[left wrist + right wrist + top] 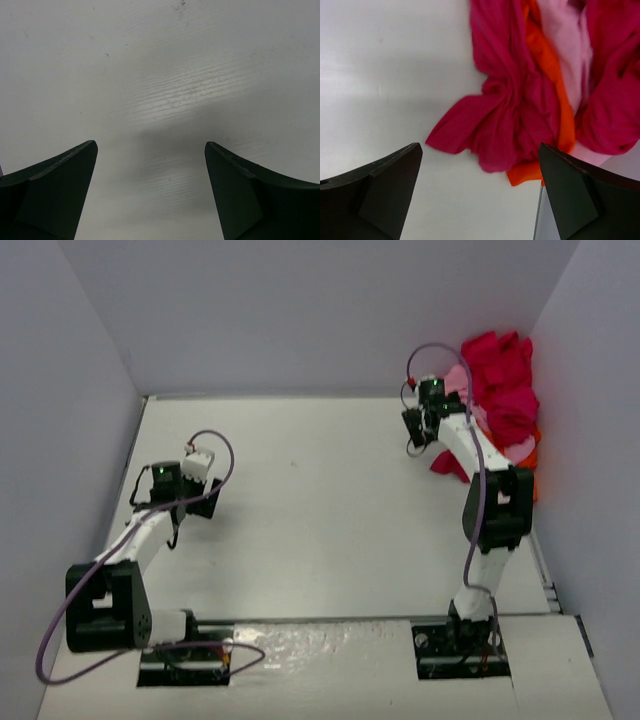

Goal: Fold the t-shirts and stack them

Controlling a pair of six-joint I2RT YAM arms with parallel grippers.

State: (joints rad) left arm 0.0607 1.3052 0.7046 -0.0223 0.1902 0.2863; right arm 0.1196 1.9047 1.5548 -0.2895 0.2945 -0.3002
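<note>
T-shirts lie heaped just ahead of the right tool, whose jaws stand wide apart.

Counter: white and matte; faint scuffs and fine ridges are seen on it.
Walls: pale grey panels are set on 3 sides.
Front board: glossy white, laid along the near edge.

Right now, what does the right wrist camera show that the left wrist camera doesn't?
Only the right wrist view: a crumpled heap of a crimson shirt, an orange shirt and a pink shirt, just ahead of the right gripper. Only the left wrist view: faint scuff marks on a bare surface ahead of the left gripper. Both: the white table and wide-open jaws with nothing gripped.
</note>
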